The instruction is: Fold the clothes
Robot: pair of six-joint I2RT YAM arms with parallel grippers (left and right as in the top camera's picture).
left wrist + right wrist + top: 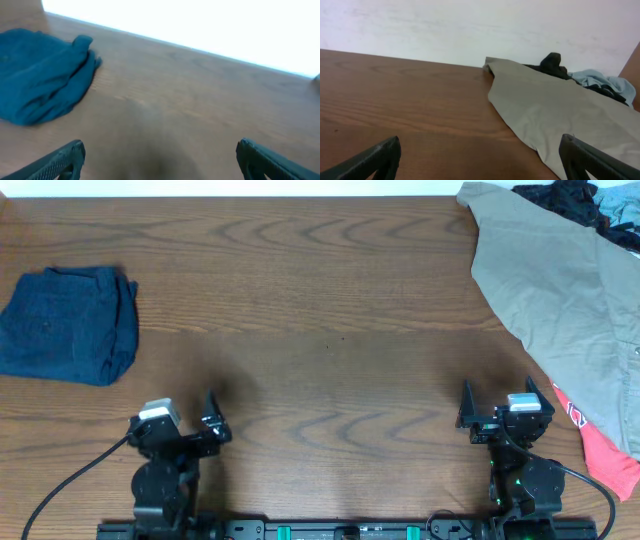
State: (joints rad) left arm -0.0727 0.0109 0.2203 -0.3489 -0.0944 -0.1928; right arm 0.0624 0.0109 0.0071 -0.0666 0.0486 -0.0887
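The dark navy shorts (68,323) lie folded in a compact bundle at the table's left edge. They also show at the upper left of the left wrist view (42,80). My left gripper (185,417) is open and empty near the front edge, to the right of and nearer than the shorts. In its own view its fingers (160,155) are spread wide over bare wood. My right gripper (497,402) is open and empty at the front right, its fingers (480,155) wide apart.
A large khaki garment (560,290) covers the back right corner and shows in the right wrist view (555,107). A red-orange cloth (600,445) lies at its front end. Dark and light blue clothes (590,202) are piled at the far right corner.
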